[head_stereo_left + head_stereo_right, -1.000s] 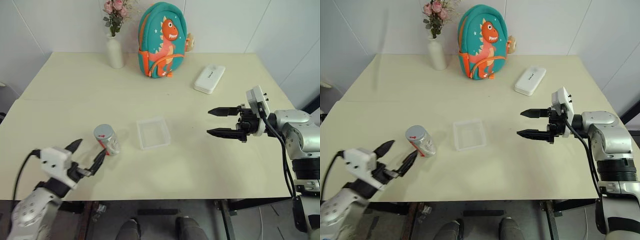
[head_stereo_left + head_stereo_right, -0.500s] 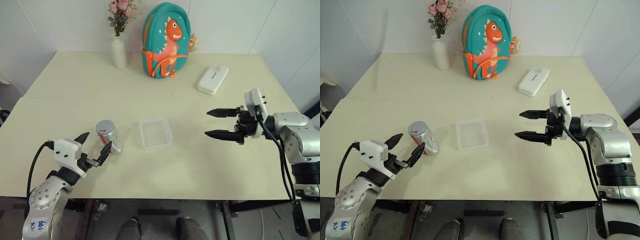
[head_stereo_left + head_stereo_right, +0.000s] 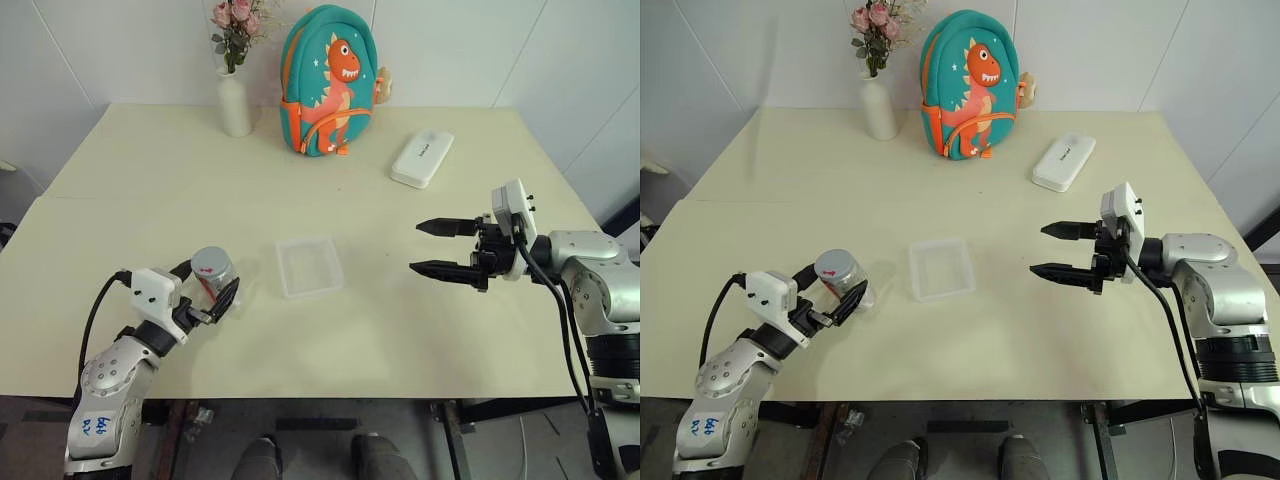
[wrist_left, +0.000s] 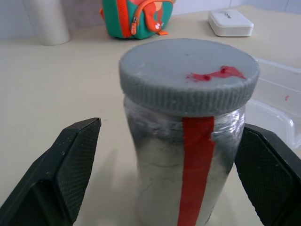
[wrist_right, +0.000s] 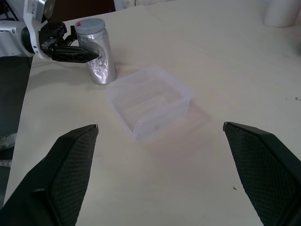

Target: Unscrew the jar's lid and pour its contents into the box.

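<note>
Take the box (image 3: 309,266) as your marker: it sits open and upright near the middle of the desk (image 3: 400,340), a shallow clear tray with low walls.

Your jar (image 3: 213,276) stands upright on the desk to the robot's left of the box, near it but apart. The grey lid (image 4: 189,71) is on the jar, with a red smear on top, and a red strip runs down the clear wall below it. You cannot make out the contents through the clouded wall.

Your left hand (image 3: 207,294) is at the jar, on the side away from the box. Its two black fingers (image 4: 59,181) are spread wide, one on each side of the jar. In the left wrist view there is a gap between the left pad and the jar wall, so it grips nothing.

Your right hand (image 3: 431,247) hangs above the desk on the other side of the box, well apart from it, pointing across toward it. Its fingers are spread wide too, and it carries nothing.

Beyond the box, toward the wall, you see a dinosaur backpack (image 3: 330,80), a white vase (image 3: 233,102) with flowers beside it, and a white oblong case (image 3: 421,158).
</note>
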Action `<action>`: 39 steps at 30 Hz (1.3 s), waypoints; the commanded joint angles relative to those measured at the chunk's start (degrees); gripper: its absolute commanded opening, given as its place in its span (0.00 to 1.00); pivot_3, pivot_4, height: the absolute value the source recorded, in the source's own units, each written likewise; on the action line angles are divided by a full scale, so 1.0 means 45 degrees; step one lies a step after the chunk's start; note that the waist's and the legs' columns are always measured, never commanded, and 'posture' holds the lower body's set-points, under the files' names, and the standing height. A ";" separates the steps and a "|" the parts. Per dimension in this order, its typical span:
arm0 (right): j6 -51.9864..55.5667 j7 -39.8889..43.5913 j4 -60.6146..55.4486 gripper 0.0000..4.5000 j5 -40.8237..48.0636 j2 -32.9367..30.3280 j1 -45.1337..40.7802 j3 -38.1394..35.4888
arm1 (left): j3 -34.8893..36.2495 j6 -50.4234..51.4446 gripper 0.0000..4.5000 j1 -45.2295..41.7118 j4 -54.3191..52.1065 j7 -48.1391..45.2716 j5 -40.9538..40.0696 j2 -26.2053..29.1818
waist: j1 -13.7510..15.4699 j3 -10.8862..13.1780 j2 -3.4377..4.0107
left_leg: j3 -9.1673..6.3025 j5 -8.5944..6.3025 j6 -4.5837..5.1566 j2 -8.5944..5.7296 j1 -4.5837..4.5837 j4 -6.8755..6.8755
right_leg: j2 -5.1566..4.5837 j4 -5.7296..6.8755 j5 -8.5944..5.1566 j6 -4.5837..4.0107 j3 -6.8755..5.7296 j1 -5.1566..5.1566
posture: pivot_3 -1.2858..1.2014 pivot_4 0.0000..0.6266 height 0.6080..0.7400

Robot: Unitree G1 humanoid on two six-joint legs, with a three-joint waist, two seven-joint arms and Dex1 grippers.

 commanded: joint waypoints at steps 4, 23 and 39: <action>-0.0102 -0.0156 -0.0470 1.00 0.0231 -0.0190 -0.0099 -0.0416 | -0.0209 -0.0359 1.00 -0.0256 -0.0157 -0.0058 -0.0026 -0.0097 | 0.0006 0.0000 0.0000 | 0.0000 0.0000 0.0000 -0.0001 0.0000 0.0001 | -0.0001 0.0002 0.0000 0.0001 0.0000 0.0002 | 0.52 0.24 1.00; 0.0039 -0.0774 -0.0870 1.00 0.0607 0.0448 -0.0411 -0.0355 | 0.1406 0.1572 0.67 0.0101 -0.1630 -0.0079 -0.1763 0.0864 | -0.0024 0.0000 0.0000 | -0.0001 0.0000 0.0000 0.0002 0.0000 0.0004 | 0.0002 0.0013 0.0001 0.0002 0.0001 -0.0003 | 0.52 0.24 1.00; 0.0210 -0.1317 -0.1298 1.00 0.0906 0.0694 -0.0137 -0.0365 | 0.0456 0.1419 0.67 -0.0299 -0.0261 -0.0674 -0.1572 0.0732 | -0.0025 0.0001 -0.0001 | -0.0003 0.0000 0.0000 0.0002 -0.0003 0.0005 | 0.0002 0.0007 0.0001 0.0001 0.0001 -0.0002 | 0.52 0.24 1.00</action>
